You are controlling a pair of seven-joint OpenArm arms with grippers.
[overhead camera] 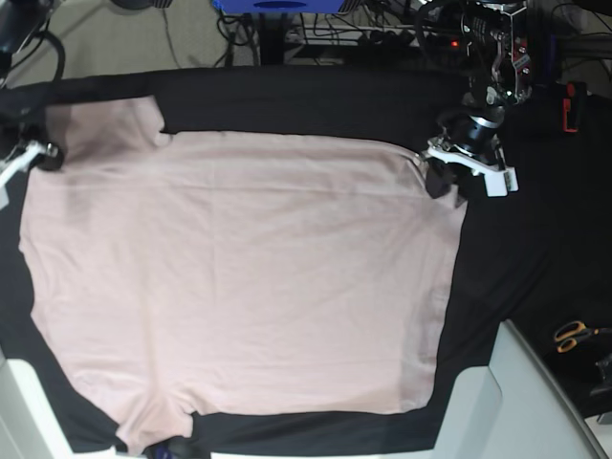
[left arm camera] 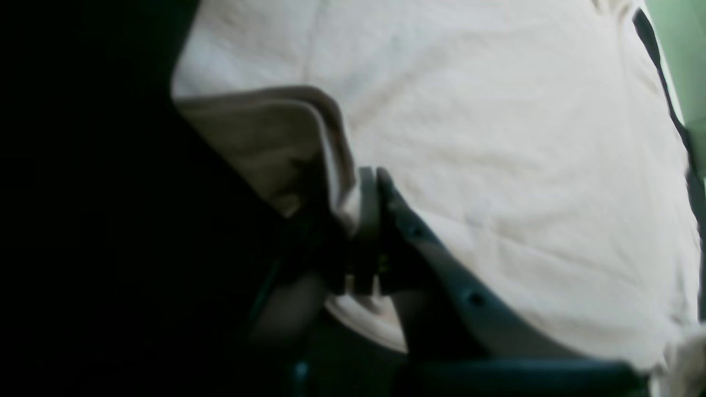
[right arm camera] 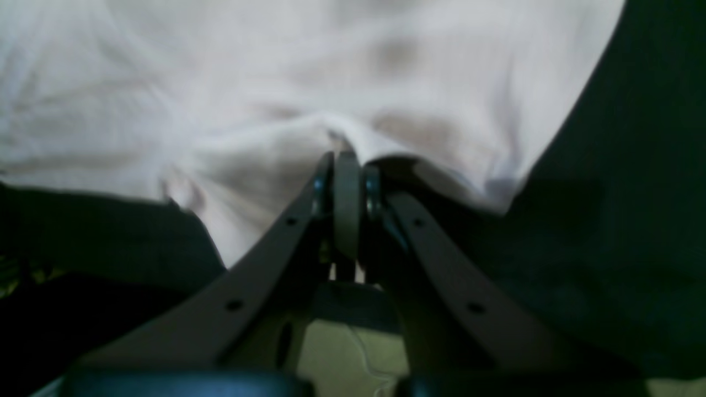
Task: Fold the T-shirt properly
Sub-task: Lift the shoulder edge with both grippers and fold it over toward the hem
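The pale pink T-shirt (overhead camera: 239, 277) lies spread flat on the black table cloth (overhead camera: 535, 258), with a sleeve at the far left and another at the near left. My left gripper (overhead camera: 444, 178) is at the shirt's far right corner. In the left wrist view it (left arm camera: 370, 190) is shut on a lifted fold of the T-shirt (left arm camera: 496, 138). My right gripper (overhead camera: 42, 156) is at the far left edge by the sleeve. In the right wrist view it (right arm camera: 346, 162) is shut on a pinched edge of the T-shirt (right arm camera: 276, 82).
Orange-handled scissors (overhead camera: 574, 335) lie on the cloth at the right edge. A white panel (overhead camera: 507, 402) stands at the near right corner and another (overhead camera: 19, 411) at the near left. Cables and equipment (overhead camera: 382, 29) crowd the floor behind the table.
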